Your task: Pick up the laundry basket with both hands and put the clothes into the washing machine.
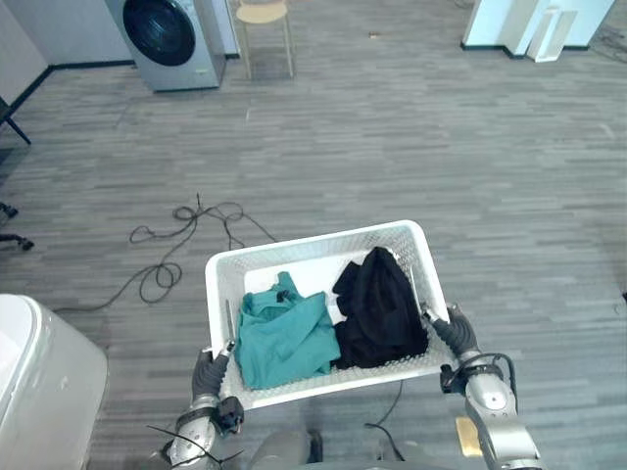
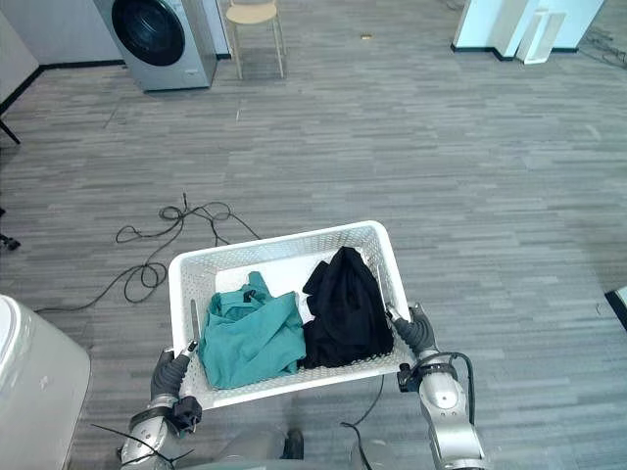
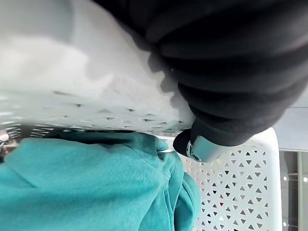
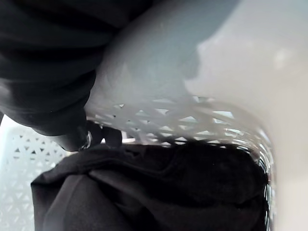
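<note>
I hold a white perforated laundry basket (image 1: 323, 238) off the floor, close in front of me. A teal garment (image 1: 279, 338) lies in its left half and a black garment (image 1: 380, 308) in its right half. My left hand (image 1: 208, 374) grips the left short side and my right hand (image 1: 456, 338) the right short side. In the left wrist view the thumb (image 3: 202, 147) hooks over the rim above the teal garment (image 3: 86, 187). The right wrist view has the thumb (image 4: 79, 137) inside the rim by the black garment (image 4: 144, 192). The grey washing machine (image 1: 167, 39) stands far off at the upper left, door shut.
A wooden chair (image 1: 263, 24) stands right of the washing machine. A black cable (image 1: 181, 245) loops on the grey plank floor between the basket and the machine. A white rounded bin (image 1: 39, 382) sits at my near left. White furniture (image 1: 539, 24) stands far right.
</note>
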`<state>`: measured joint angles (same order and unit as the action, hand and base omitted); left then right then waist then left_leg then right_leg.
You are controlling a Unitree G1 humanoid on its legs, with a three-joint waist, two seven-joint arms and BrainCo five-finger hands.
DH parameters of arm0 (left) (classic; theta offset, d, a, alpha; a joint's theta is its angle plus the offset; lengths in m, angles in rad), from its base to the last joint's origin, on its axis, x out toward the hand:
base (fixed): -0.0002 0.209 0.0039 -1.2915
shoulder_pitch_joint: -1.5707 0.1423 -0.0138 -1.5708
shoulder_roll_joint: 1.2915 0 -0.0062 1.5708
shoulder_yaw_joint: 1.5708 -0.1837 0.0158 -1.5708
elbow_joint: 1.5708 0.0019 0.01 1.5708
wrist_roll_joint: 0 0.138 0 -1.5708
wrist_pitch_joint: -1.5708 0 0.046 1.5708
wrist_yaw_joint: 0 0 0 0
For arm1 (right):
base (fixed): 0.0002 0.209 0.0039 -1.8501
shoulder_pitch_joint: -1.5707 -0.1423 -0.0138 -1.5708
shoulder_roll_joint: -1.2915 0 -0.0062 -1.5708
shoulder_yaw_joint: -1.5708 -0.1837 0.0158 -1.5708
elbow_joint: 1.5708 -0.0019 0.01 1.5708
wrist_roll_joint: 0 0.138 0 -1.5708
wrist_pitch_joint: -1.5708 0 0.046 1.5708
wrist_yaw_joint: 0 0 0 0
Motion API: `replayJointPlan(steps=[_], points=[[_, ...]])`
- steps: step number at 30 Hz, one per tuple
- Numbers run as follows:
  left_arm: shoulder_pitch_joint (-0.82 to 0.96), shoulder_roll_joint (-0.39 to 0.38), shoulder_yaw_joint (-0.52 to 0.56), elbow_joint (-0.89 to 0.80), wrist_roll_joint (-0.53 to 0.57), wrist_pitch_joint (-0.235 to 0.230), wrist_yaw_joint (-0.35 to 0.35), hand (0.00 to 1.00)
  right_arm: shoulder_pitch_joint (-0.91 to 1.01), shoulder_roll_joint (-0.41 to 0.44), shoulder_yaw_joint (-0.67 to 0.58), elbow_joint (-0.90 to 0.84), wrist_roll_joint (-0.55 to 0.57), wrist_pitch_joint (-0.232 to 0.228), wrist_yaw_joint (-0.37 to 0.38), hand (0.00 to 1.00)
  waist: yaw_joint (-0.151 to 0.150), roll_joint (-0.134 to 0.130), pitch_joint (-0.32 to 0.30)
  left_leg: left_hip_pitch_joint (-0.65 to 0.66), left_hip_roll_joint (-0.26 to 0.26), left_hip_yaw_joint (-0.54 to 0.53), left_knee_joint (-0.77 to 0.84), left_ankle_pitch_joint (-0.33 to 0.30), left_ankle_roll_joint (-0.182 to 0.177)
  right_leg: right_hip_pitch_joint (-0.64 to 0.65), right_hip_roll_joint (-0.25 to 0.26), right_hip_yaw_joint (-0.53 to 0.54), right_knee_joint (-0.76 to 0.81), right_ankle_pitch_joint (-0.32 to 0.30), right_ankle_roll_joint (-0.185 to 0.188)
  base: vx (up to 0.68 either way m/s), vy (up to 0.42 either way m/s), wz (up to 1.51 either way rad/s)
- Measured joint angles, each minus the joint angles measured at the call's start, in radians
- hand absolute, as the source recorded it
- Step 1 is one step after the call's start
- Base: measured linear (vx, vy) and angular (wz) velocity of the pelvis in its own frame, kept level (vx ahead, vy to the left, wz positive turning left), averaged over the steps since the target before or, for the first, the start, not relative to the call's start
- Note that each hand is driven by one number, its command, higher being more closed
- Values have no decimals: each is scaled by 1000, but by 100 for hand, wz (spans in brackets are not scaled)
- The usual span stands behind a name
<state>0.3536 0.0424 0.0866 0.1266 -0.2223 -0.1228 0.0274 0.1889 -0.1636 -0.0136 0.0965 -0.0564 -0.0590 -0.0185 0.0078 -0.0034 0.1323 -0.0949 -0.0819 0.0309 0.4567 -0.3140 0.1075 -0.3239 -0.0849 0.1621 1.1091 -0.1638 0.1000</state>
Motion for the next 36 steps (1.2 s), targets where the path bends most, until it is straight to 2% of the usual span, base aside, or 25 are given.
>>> replayJointPlan(steps=[2, 5, 6, 8, 10, 12, 13, 14, 15, 17, 18, 19, 20, 21, 22, 23, 24, 26, 27, 28, 29, 30, 32, 34, 36], points=[[0, 5, 2, -2, 0, 5, -1, 100, 10, 8, -3, 0, -4, 0, 0, 100, -1, 12, 2, 78, 5, 0, -46, -17, -4, -90, -26, -97, 49, -25, -36, 451, 97, -8], [-14, 21, -10, -30, 0, 7, -1, 100, 7, 35, -42, -3, -5, 0, 8, 100, -17, 17, 2, 193, 24, -4, -177, -21, -13, -179, -39, -247, -316, -33, -25, 443, 33, -15], [-18, 21, -12, -31, 0, 8, -2, 100, 8, 41, -51, -3, -5, 0, 11, 100, -21, 21, -2, 209, 32, -5, -190, -28, -24, -174, -30, -256, -440, -15, -10, 366, -27, 10], [-38, 51, -36, -30, 0, 4, -2, 100, 16, 58, -73, -3, -5, -3, 13, 100, -56, -8, -9, 274, 28, -51, -240, -56, -71, -119, -12, -270, -854, 137, -1, 497, -100, 48], [-50, 26, -44, -7, 13, 24, -4, 100, 43, 58, -93, -1, -5, 1, 12, 100, -62, 11, -23, 305, 66, -91, -177, -79, -108, -111, 5, -293, -777, 221, -73, 707, -215, 60], [-32, -17, -35, -11, 32, 29, -4, 100, 48, 35, -94, -5, -6, 1, 17, 100, -64, 61, -28, 185, 127, -100, 148, -48, -137, -71, 48, -339, -727, 145, -105, 644, -194, 20], [-18, -36, -32, -11, 34, 30, -3, 100, 48, 13, -92, -6, -6, 2, 24, 100, -47, 95, -24, 75, 168, -78, 397, 99, -137, -26, 95, -346, -715, 100, -121, 689, -171, -47], [5, -52, -19, -8, 32, 33, -4, 100, 49, 2, -73, -5, -6, 7, 26, 100, -18, 103, -18, 21, 208, -30, 552, 388, -140, 46, 136, -311, -734, 63, -142, 706, -152, -68], [19, -56, -10, -8, 31, 33, -6, 100, 52, -1, -64, -6, -6, 9, 27, 100, -6, 104, -18, -4, 218, -27, 609, 507, -135, 94, 146, -298, -760, 52, -147, 747, -114, -62], [17, -57, -11, -11, 31, 30, -21, 100, 54, 8, -70, -10, -6, 10, 22, 100, 9, 107, -7, -148, 230, -14, 792, 319, -130, 239, 163, -281, -864, 32, -150, 659, -73, -22], [12, -54, -4, -13, 29, 27, -25, 100, 39, 4, -73, -10, -6, 11, 21, 100, 18, 88, 0, -233, 226, 24, 770, 212, -97, 315, 150, -259, -922, 28, -152, 662, -40, -38], [6, -55, -4, -13, 18, 23, -25, 100, 21, -2, -72, -10, -6, 11, 21, 100, 37, 78, 6, -297, 217, 71, 638, 145, -100, 381, 129, -239, -972, 27, -153, 776, -5, -47], [3, -59, -4, -13, 14, 22, -25, 100, 10, -7, -72, -10, -6, 11, 22, 100, 41, 73, 8, -322, 213, 89, 540, 126, -107, 406, 118, -235, -989, 24, -151, 630, 38, -54], [-2, -62, -3, -19, 3, 19, -25, 100, -7, -15, -70, -11, -6, 10, 21, 100, 61, 69, 10, -348, 206, 123, 283, 131, -115, 454, 92, -230, -1016, -3, -136, 768, 111, -53], [-1, -74, -2, -25, -1, 16, -25, 100, -12, -28, -71, -12, -6, 6, 21, 100, 64, 75, 6, -343, 204, 116, -13, 173, -171, 504, 80, -220, -1044, -36, -112, 653, 137, -45], [2, -79, -2, -36, -1, 18, -25, 100, -15, -34, -71, -10, -6, 1, 21, 100, 65, 85, 1, -349, 205, 108, -87, 211, -184, 519, 80, -217, -1055, -58, -103, 778, 241, -35], [3, -78, 0, -38, 0, 21, -24, 100, -18, -35, -71, 1, -6, -1, 20, 100, 66, 70, -6, -357, 177, 126, -24, 284, -153, 566, 38, -209, -1052, -113, -78, 527, 238, -8], [-5, -90, 14, -39, 7, 36, -22, 100, -27, -27, -69, 18, -8, -1, 19, 100, 56, 54, -23, -348, 127, 143, 52, 203, -30, 539, -29, -178, -915, -120, -68, 808, 323, -3], [-4, -89, 14, -38, 13, 38, -22, 100, -30, -26, -69, 26, -10, -1, 19, 100, 61, 44, -21, -337, 118, 158, 69, 199, -9, 517, -45, -160, -842, -118, -63, 908, 335, -23], [8, -86, 24, -34, 20, 51, -21, 100, -39, -16, -69, 66, -19, -1, 25, 100, 61, 14, -20, -279, 88, 186, 94, 182, 30, 439, -78, -124, -597, -64, 16, 576, 226, -23], [13, -86, 27, -35, 22, 55, -21, 100, -39, -7, -69, 81, -25, -1, 27, 100, 59, 9, -21, -239, 72, 183, 80, 150, 38, 399, -84, -106, -475, -2, 40, 711, 270, -10], [13, -84, 27, -35, 30, 60, -20, 100, -33, 6, -70, 89, -29, -1, 26, 100, 49, -2, -13, -165, 49, 177, 46, 110, 58, 332, -91, -90, -283, 126, 40, 669, 219, 24], [18, -57, 35, -40, 35, 69, -10, 100, -18, 41, -67, 89, -35, 3, 39, 100, 7, -15, 3, 10, 19, 156, -9, 80, 61, 161, -73, -82, 71, 68, -24, 680, 165, 33], [17, -56, 32, -51, 39, 69, -8, 100, -4, 43, -69, 71, -37, 3, 40, 100, 5, 6, 2, 136, 25, 121, -93, 79, 59, 51, -58, -148, 41, -12, -59, 587, 86, 11], [13, -46, 23, -90, 39, 69, -8, 100, 21, 58, -83, 3, -37, 3, 39, 100, -5, 19, 1, 228, 41, 76, -154, 56, 17, -30, -55, -239, -140, -54, -51, 673, 29, 39]])
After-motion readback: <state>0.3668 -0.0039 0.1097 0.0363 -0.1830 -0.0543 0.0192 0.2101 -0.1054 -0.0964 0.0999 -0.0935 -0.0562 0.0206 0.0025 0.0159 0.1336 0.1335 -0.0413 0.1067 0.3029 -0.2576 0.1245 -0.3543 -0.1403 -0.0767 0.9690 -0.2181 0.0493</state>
